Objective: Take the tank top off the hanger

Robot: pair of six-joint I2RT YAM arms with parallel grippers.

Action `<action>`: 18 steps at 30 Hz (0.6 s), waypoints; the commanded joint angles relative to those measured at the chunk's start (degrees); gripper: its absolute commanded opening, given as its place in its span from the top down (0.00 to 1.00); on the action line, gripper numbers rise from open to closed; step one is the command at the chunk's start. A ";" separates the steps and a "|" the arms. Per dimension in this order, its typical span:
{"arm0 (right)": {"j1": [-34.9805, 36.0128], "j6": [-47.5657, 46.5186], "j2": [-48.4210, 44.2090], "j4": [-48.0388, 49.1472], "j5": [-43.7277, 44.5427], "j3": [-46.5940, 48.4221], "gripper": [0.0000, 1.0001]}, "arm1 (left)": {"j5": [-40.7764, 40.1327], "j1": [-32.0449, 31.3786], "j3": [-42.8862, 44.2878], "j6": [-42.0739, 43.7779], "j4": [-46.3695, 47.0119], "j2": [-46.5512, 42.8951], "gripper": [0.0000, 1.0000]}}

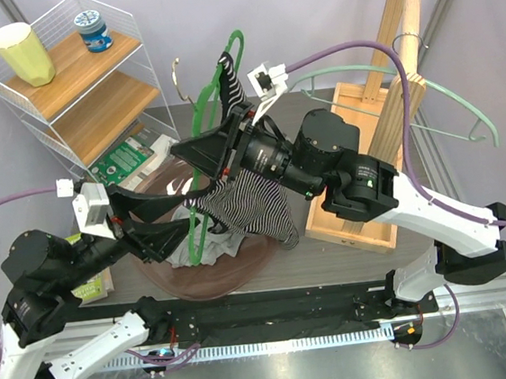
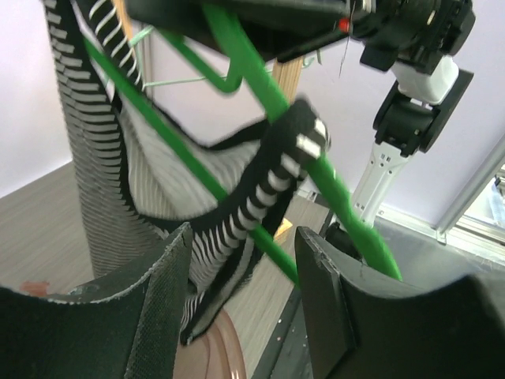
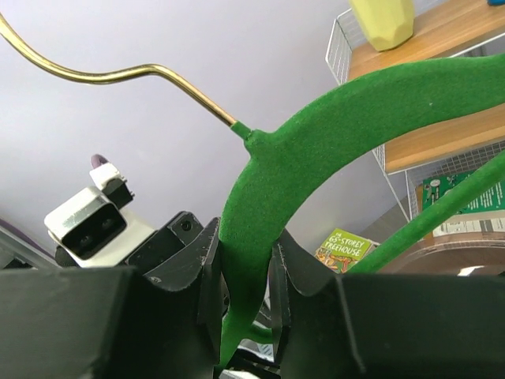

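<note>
The right hand (image 3: 246,272) was clamped on the hanger (image 3: 331,126) just below its neck, both black jaws pressed into the fuzzy green velvet. A thin brass-coloured hook (image 3: 118,75) curved away from the top. The tank top (image 1: 256,203), a soft knit in fine black and white stripes, hung from the hanger above the wood-grain table (image 1: 342,257). One banded strap (image 2: 288,170) was looped over a sloping green arm, and the body hung in the air above a round brown tray (image 1: 244,272). The left hand (image 2: 245,304) stood about half open. Its grainy black fingers (image 2: 162,308) were apart on either side of the strap and the green bar, closed on neither.
</note>
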 commanded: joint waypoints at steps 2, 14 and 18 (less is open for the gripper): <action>0.00 1.20 -2.60 5.88 -2.71 -0.42 0.99 | 2.90 -0.18 1.67 1.10 6.21 2.38 0.48; 0.00 1.65 -3.31 7.29 -4.39 -1.83 0.99 | 5.10 -0.18 2.20 -0.13 7.44 4.23 0.97; 0.00 -0.19 -3.57 6.68 -1.93 -2.27 0.99 | 6.59 -0.18 4.83 -0.92 7.53 4.41 1.00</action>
